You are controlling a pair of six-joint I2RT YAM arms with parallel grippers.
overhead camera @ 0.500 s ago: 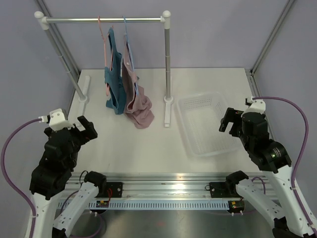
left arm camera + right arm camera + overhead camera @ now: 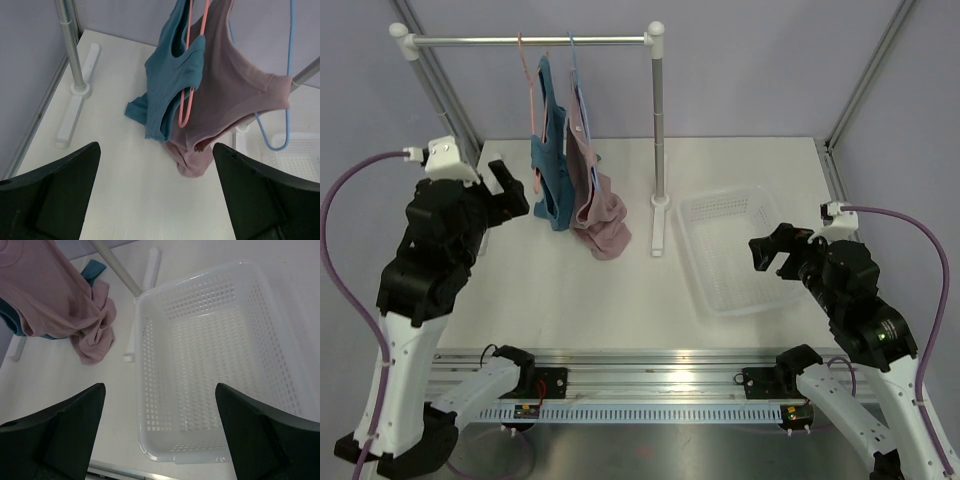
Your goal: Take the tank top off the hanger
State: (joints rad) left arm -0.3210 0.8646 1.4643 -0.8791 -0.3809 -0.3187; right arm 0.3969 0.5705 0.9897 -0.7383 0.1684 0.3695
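Note:
The teal tank top [image 2: 548, 165] hangs on the pink hanger [image 2: 527, 85] from the rack's rail, and its lower end rests crumpled on the table. In the left wrist view the tank top [image 2: 167, 85] is draped over the pink hanger [image 2: 187, 102], ahead of and above the fingers. My left gripper [image 2: 506, 193] is open, a short way left of the tank top, touching nothing; between its fingers [image 2: 156, 165] lies bare table. My right gripper [image 2: 775, 250] is open and empty over the basket [image 2: 160, 395].
A dusty pink garment [image 2: 600, 215] on a light blue hanger [image 2: 288, 75] hangs right against the tank top. The rail [image 2: 470, 41] stands on two posts, the right one [image 2: 658, 130] beside a white perforated basket [image 2: 692, 210]. A post foot [image 2: 75, 105] lies left.
My left arm has risen and swung forward, bringing its gripper close to the tank top's left side. My right arm has risen slightly. Both grippers stayed open.

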